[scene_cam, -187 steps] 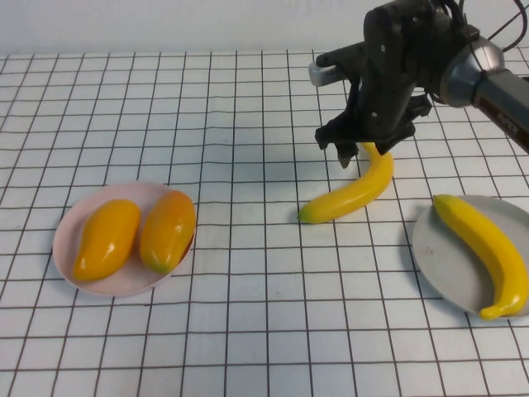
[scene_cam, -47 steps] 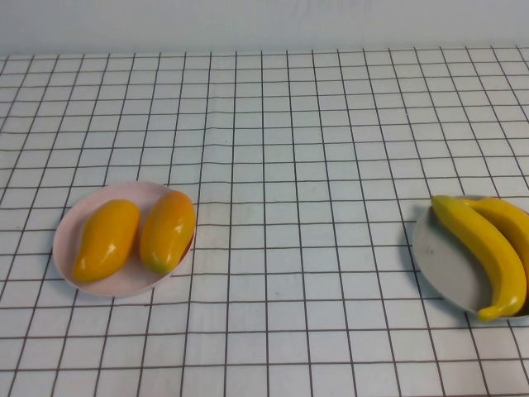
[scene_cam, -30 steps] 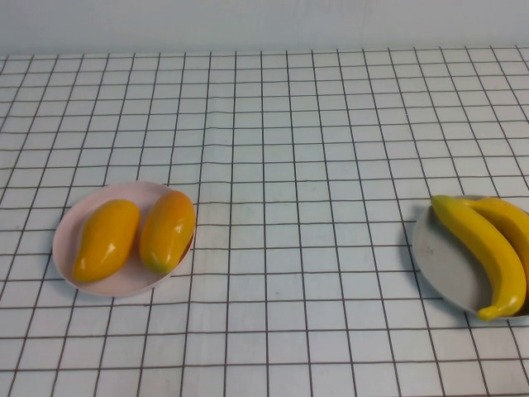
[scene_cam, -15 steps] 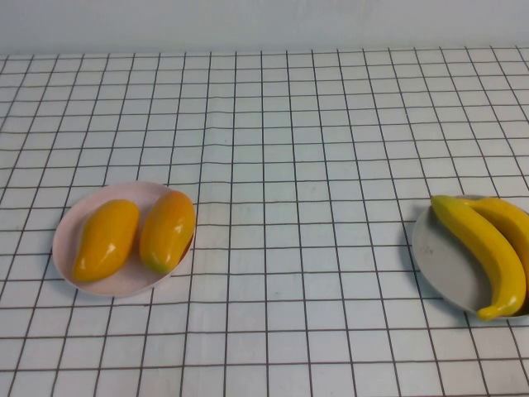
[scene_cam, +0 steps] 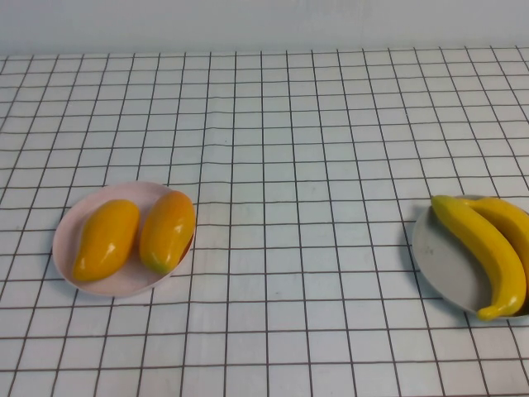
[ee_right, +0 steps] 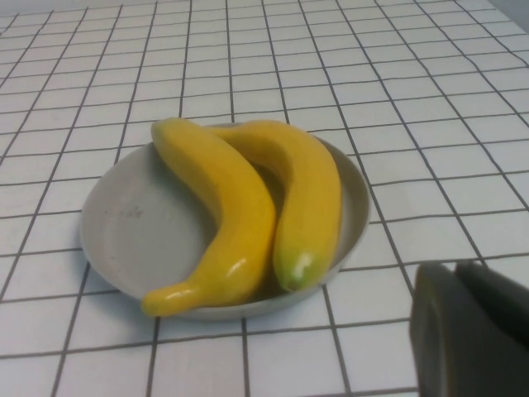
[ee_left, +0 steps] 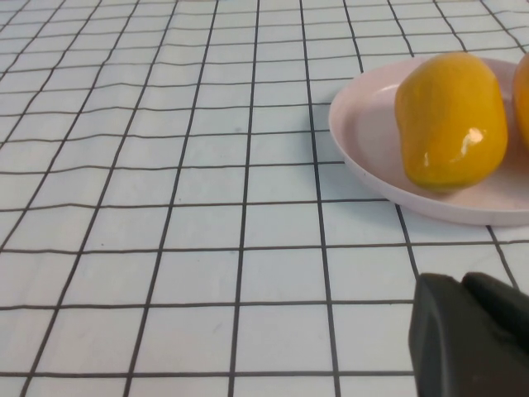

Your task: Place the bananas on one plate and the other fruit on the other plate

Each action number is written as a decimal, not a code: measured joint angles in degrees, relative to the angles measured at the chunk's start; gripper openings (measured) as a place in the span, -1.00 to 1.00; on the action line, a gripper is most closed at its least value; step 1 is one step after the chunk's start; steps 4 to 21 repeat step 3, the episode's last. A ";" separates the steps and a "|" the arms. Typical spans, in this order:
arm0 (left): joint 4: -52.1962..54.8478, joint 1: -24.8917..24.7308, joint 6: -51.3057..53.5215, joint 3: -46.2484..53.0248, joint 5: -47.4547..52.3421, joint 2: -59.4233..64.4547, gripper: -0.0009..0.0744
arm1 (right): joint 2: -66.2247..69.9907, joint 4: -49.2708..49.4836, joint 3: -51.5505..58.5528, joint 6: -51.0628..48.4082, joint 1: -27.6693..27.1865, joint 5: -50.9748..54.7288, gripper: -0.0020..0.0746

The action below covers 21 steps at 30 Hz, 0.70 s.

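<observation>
- Two plates sit on the gridded desk [scene_cam: 273, 124], well apart; landmark for these notes is the grey plate [scene_cam: 442, 265].
- Pink plate [scene_cam: 124, 281] lies far to the robot's left of the grey plate, with both mango-like fruits [scene_cam: 136, 236] on it side by side, touching or nearly so.
- Grey plate carries both bananas [scene_cam: 488, 248], nested curve against curve, inside its rim.
- Left end effector [ee_left: 471, 335] hangs low over bare desk just beside the pink plate, far from the grey plate; clenched, nothing in it.
- Right end effector [ee_right: 471, 322] hangs just beside the grey plate; clenched, empty.
- Judgement: sorting looks complete. To finish well, keep both arms clear of the plates; a nudged rim could roll fruit off.
</observation>
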 joint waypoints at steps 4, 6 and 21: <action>0.00 0.00 0.00 0.00 0.00 0.00 -0.98 | 0.00 0.00 0.00 0.00 0.00 0.00 -0.99; 0.00 0.00 0.00 0.00 0.00 0.00 -0.98 | 0.00 0.00 0.00 0.00 0.00 0.00 -0.99; 0.00 0.00 0.00 0.00 0.00 0.00 -0.98 | 0.00 0.00 0.00 0.00 0.00 0.00 -0.99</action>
